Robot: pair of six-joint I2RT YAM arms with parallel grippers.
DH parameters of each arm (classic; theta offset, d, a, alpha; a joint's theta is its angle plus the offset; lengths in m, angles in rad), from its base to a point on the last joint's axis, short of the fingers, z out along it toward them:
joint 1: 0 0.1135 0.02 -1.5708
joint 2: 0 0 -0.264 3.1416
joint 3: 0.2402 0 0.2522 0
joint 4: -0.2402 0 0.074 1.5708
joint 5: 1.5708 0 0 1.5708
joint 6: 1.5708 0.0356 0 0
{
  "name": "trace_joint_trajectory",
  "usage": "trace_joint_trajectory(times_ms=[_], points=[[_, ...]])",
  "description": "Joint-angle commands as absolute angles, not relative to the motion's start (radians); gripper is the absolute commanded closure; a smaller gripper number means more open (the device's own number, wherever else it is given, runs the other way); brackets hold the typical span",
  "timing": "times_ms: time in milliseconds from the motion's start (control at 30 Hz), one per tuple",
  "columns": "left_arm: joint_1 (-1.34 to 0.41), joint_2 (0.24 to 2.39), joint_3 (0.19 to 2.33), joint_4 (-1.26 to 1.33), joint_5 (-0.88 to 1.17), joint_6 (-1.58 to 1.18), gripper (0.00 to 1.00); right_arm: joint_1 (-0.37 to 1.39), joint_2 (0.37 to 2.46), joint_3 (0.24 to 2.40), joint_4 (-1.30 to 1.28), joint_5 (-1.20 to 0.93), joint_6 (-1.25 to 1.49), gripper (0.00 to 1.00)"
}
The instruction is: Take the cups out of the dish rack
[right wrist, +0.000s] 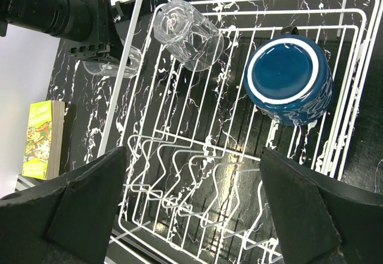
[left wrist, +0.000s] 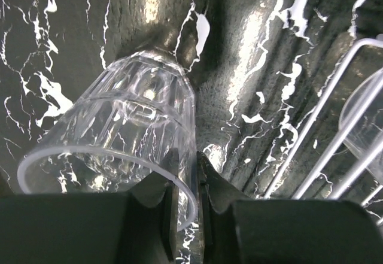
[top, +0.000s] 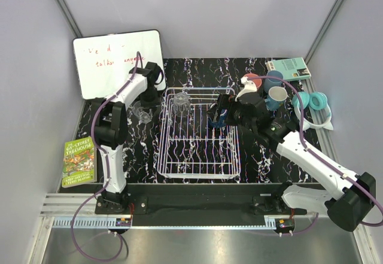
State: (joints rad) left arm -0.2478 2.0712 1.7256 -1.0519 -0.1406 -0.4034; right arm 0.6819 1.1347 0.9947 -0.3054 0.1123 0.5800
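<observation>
Cups are split between the dish rack and the black marbled table. Inside the rack, one clear glass lies tilted near the back-left corner, and a dark navy mug sits bottom up toward the right side. The left claw is clamped on the rim of a second clear glass, which tilts just outside the rack's left wall; I cannot tell whether its base touches the table. The right claw hangs over the rack with its jaws spread wide and nothing between them, the navy mug just beyond. A salmon-pink tumbler and two light blue mugs stand together on the table past the rack's back-right corner.
</observation>
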Motion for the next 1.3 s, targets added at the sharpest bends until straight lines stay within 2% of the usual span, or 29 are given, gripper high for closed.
trace_joint_trajectory(times_ms=[0, 33, 67, 267, 300, 400, 633, 767, 1000, 1267], points=[[-0.239, 2.069, 1.697, -1.008, -0.101, -0.402, 1.0, 0.686, 1.146, 1.028, -0.296, 0.115, 0.574, 0.0], [-0.238, 2.066, 1.694, -1.005, -0.097, -0.396, 0.97, 0.686, 1.144, 1.026, -0.295, 0.118, 0.572, 0.0], [-0.238, 2.063, 1.694, -1.002, -0.088, -0.39, 0.86, 0.686, 1.146, 1.026, -0.295, 0.12, 0.571, 0.0], [-0.239, 2.002, 1.719, -1.008, -0.104, -0.388, 0.55, 0.686, 1.157, 1.032, -0.295, 0.115, 0.569, 0.0], [-0.239, 1.993, 1.727, -1.009, -0.112, -0.39, 0.47, 0.686, 1.161, 1.031, -0.295, 0.114, 0.568, 0.0], [-0.239, 1.947, 1.764, -1.02, -0.094, -0.387, 0.36, 0.686, 1.166, 1.035, -0.295, 0.113, 0.568, 0.0], [-0.287, 1.745, 1.783, -0.99, -0.12, -0.425, 0.23, 0.686, 1.222, 1.077, -0.304, 0.133, 0.497, 0.0], [-0.33, 1.585, 1.681, -0.901, -0.129, -0.478, 0.14, 0.686, 1.378, 1.199, -0.374, 0.14, 0.457, 0.0], [-0.409, 1.384, 1.576, -0.845, -0.161, -0.503, 0.11, 0.687, 1.558, 1.421, -0.417, 0.143, 0.408, 0.01], [-0.434, 1.171, 1.273, -0.69, -0.17, -0.537, 0.1, 0.712, 1.803, 1.606, -0.454, 0.159, 0.319, 0.01]])
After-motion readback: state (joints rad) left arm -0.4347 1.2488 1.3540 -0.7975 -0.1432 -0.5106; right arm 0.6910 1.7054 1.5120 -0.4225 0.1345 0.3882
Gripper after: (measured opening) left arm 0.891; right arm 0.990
